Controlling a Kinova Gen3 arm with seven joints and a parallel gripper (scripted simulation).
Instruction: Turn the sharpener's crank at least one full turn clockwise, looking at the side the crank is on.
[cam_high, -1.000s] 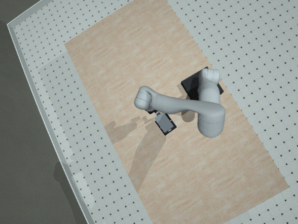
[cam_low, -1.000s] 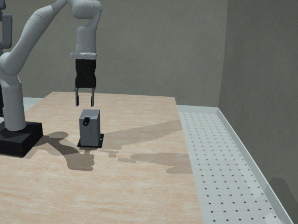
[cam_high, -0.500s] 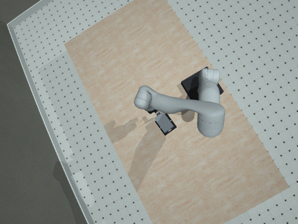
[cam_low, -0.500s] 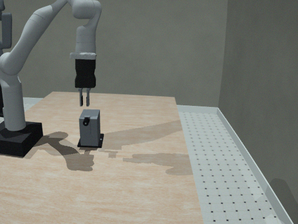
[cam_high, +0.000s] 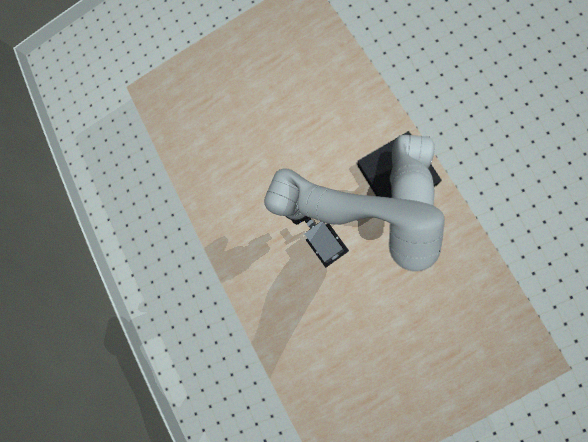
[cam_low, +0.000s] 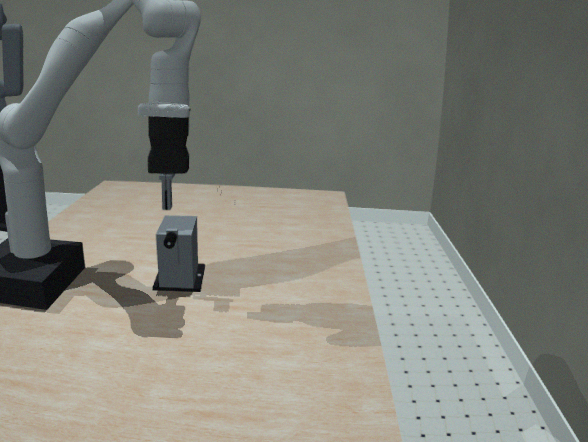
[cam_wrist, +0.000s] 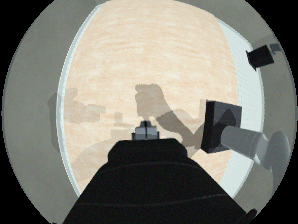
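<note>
Arm (cam_low: 45, 95): pale grey, smooth rounded tube links w/ bulbous joints, faint seam lines round the segments. Wrist ends in a light ring, then a black boxy end effector (cam_low: 167, 199) w/ two thin grey fingers. Sits on a black square base (cam_low: 62, 250).

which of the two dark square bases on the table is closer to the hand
The thin black plate under the sharpener, almost straight below the shut hand. The other, the arm's thick block pedestal, sits off at the table's edge.
</note>
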